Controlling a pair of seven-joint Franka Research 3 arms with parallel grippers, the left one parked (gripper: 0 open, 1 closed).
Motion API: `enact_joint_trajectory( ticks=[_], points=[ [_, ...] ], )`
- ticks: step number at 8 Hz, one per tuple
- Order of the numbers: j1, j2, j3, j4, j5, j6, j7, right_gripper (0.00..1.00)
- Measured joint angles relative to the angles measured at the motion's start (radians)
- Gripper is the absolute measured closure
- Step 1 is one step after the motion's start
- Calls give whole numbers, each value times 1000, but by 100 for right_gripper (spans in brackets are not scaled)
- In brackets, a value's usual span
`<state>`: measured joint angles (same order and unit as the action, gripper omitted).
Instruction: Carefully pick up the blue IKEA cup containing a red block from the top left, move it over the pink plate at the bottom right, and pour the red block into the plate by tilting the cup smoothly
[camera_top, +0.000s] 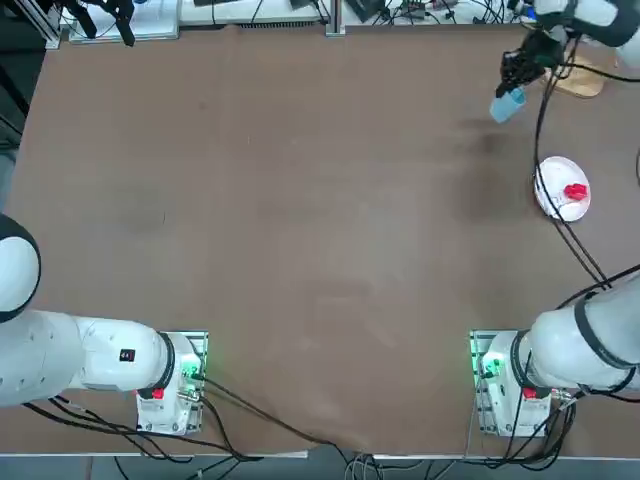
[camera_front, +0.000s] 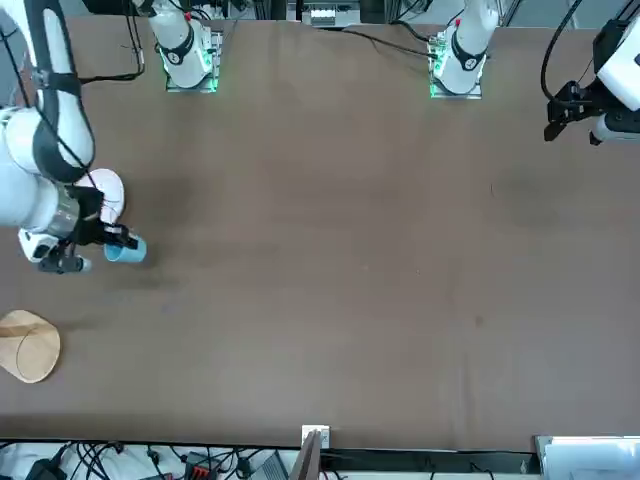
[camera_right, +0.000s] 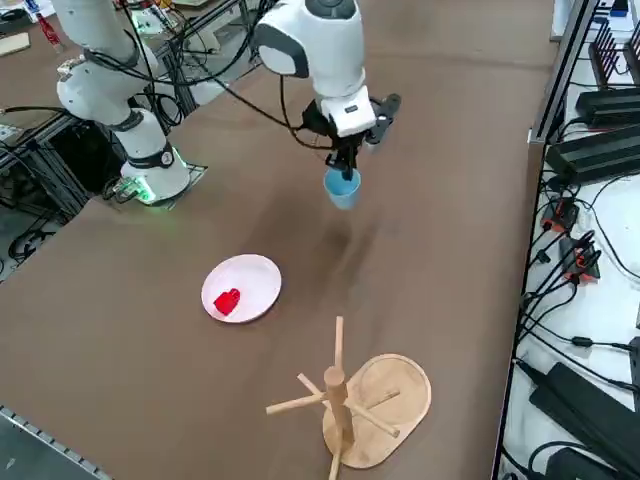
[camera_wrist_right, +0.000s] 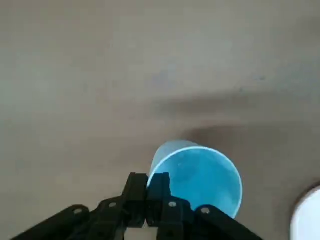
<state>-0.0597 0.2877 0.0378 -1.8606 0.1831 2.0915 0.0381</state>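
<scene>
Going left to right across the top view, find first the right gripper (camera_top: 509, 88), its jaws pinched narrow on the wall of the blue cup (camera_top: 507, 105), holding it tilted above the table (camera_top: 300, 230). Then come to the pink plate (camera_top: 551, 177), and, beyond the gripper, to part of the wooden stand (camera_top: 585, 82). See in the right side view the stand's pegs, mostly covered from overhead. In the front view, lose part of the plate behind the right arm (camera_front: 62, 130). Look into the cup through the right wrist view: one finger inside the rim, one outside, and bare blue inner wall as far as visible. On the plate, off its middle, find the red block (camera_top: 575, 191).
</scene>
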Motion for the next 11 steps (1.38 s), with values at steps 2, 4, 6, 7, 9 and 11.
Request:
enact_joint_trajectory(
  ticks=[2,4,6,7,9,11],
  points=[
    [82,30,1,-1,-51,51,249,98],
    [137,74,0,-1,-71,93,401,98],
    [170,117,0,1,-87,117,492,98],
    [184,137,-1,6,-123,121,562,98],
    [213,179,-1,33,-208,102,710,98],
    [230,199,-1,58,-227,70,755,98]
  ],
)
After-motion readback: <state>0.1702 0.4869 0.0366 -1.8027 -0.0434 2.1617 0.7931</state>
